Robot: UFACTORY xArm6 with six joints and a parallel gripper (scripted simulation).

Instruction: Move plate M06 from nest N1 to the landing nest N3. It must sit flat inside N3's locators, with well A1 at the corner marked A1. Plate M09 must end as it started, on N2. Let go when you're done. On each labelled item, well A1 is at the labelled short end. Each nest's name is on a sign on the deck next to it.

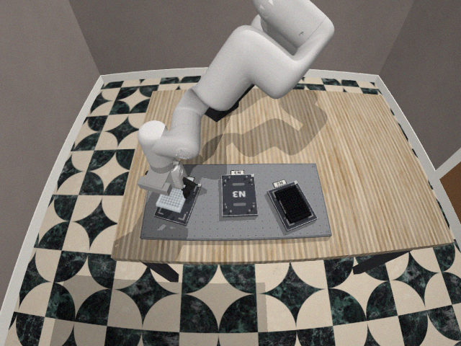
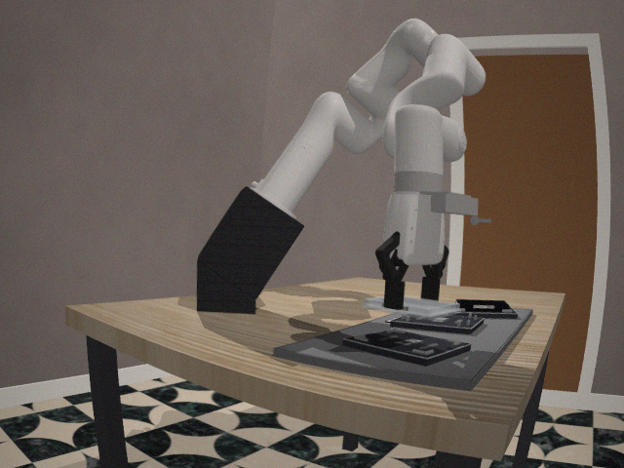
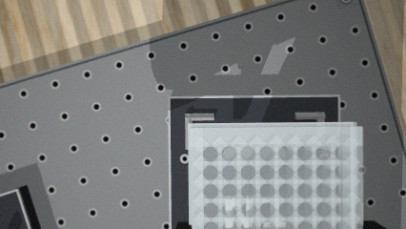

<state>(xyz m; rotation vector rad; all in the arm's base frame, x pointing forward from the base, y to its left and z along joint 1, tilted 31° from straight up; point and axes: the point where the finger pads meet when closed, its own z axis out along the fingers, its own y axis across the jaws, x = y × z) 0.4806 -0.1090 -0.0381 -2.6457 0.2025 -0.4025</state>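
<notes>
The clear well plate M06 (image 1: 170,201) is held by its long sides in my gripper (image 1: 173,192), which is shut on it. The plate hangs level a little above nest N1 (image 1: 178,210), shifted slightly off the nest's outline. In the side view the plate (image 2: 409,304) floats above the deck between the black fingers (image 2: 411,295). In the wrist view the plate (image 3: 274,174) covers most of N1 (image 3: 254,109). The landing nest N3 (image 1: 238,194) lies in the middle of the deck with nothing on it. The black plate M09 (image 1: 294,204) sits on nest N2 at the right.
All three nests stand on a grey perforated deck (image 1: 238,227) on the wooden table. Small name signs stand behind N3 (image 1: 237,172) and N2 (image 1: 279,183). The arm's black base (image 2: 242,252) stands at the table's back. N3 has raised locator pins at its edges.
</notes>
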